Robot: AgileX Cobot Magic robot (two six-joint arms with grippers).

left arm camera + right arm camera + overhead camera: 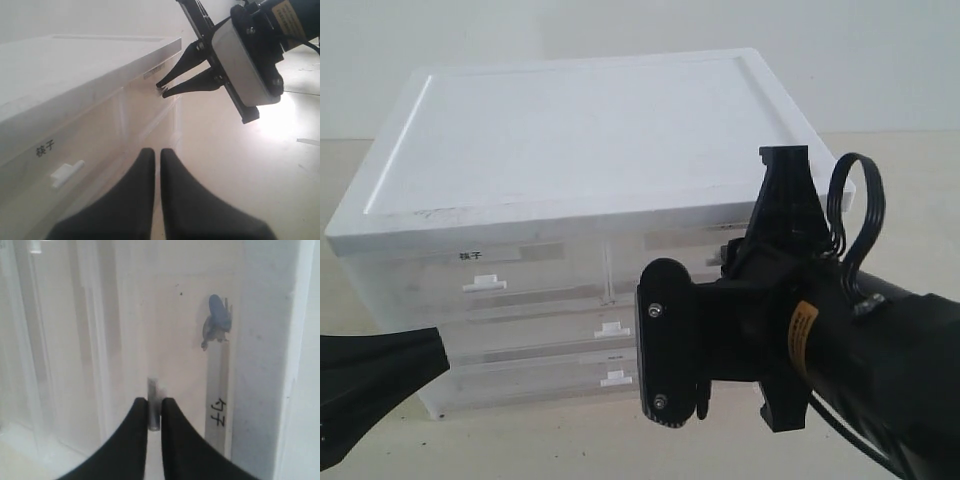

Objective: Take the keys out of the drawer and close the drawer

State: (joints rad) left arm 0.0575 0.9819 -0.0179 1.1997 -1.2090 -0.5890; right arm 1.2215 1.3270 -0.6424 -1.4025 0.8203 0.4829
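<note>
Translucent drawer [165, 330] closed | keys [216, 322] inside drawer | right claw [154, 405] clamped on drawer handle [153, 387] | left claw [157, 152] together | nothing done; pending: open, extract, close

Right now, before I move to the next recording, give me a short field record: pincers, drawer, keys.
right pincer: shut on the white tab handle
left pincer: shut, holding nothing, apart from the cabinet
drawer: looks closed, flush with the cabinet front
keys: inside the drawer, a blue blur through its translucent front
task stage: drawer not yet pulled open
</note>
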